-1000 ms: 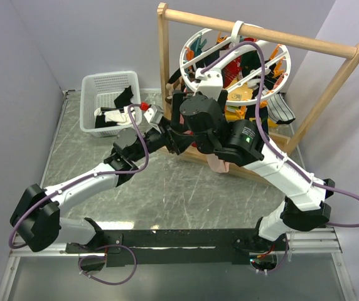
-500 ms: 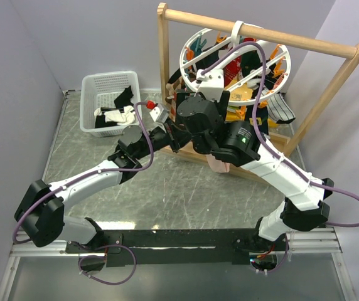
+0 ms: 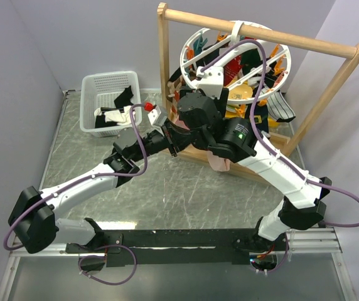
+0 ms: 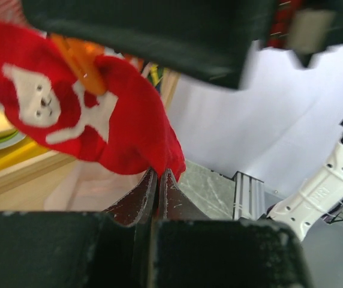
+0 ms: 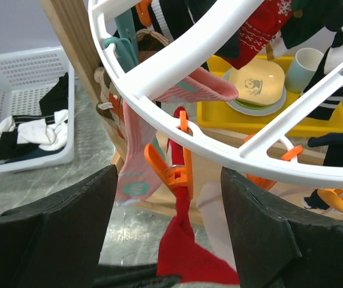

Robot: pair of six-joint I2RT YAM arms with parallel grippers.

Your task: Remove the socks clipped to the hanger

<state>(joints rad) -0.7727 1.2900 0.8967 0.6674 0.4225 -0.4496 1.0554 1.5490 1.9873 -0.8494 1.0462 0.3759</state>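
Note:
The white hanger [image 5: 232, 151] hangs from the wooden frame's rail, ringed with socks of mixed colours. In the right wrist view one orange clip [image 5: 177, 171] pinches the top of a red sock [image 5: 186, 252]. My right gripper [image 5: 170, 174] is open, one finger on each side of that clip, with a gap on both sides. In the left wrist view the same red sock [image 4: 117, 132], printed with a white figure, hangs from its orange clip [image 4: 78, 57]. My left gripper [image 4: 158, 174] is shut on the sock's lower edge. From above, the hanger [image 3: 184, 66] is partly hidden by my right arm.
The wooden frame [image 3: 330, 47] stands at the back right. A pink sock [image 5: 132, 156] hangs just left of the clip. Behind it a yellow tray [image 5: 267, 117] holds a plate and a cup. A white basket [image 3: 110, 75] with several socks in it sits at the back left.
My left gripper has closed on the red sock's lower edge. My right gripper's jaws have narrowed around the orange clip, and both wrists have shifted slightly under the ring.

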